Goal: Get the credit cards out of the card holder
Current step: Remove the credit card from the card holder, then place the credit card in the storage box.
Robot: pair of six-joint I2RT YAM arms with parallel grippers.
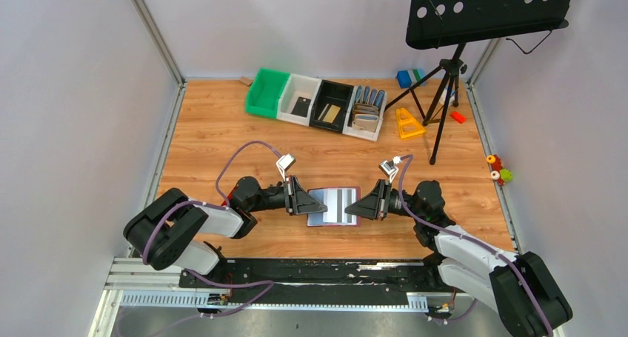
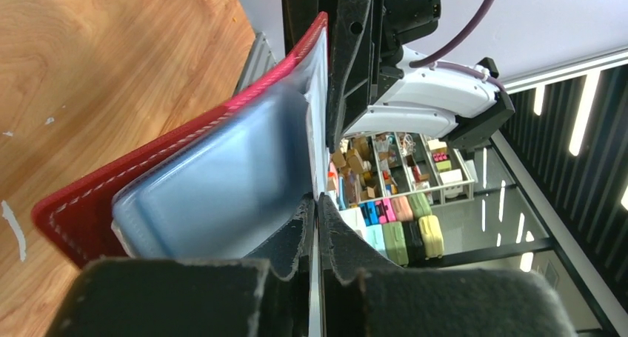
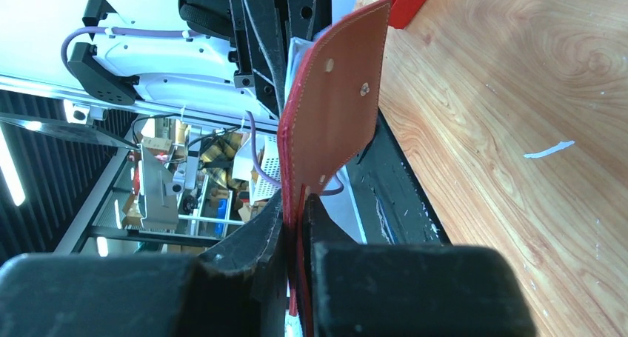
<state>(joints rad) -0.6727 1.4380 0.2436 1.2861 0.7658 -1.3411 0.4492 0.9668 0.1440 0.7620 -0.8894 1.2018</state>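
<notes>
The card holder [image 1: 333,207] hangs spread open between my two grippers, well above the wooden table, its grey and white inner pockets facing up. My left gripper [image 1: 306,202] [image 2: 317,201] is shut on a thin pale inner leaf beside a bluish clear pocket [image 2: 222,181]; whether a card is in that pinch I cannot tell. My right gripper [image 1: 360,207] [image 3: 296,201] is shut on the red stitched cover [image 3: 333,100]. A black card [image 1: 301,104] lies in the white bin and a gold-tan card [image 1: 330,113] in the black bin at the back.
A row of bins stands at the back: green [image 1: 266,92], white [image 1: 290,98], black [image 1: 346,100], and one with blue-handled brushes [image 1: 366,107]. A music stand tripod [image 1: 443,92], a yellow piece [image 1: 408,122] and a small red block [image 1: 458,117] sit back right.
</notes>
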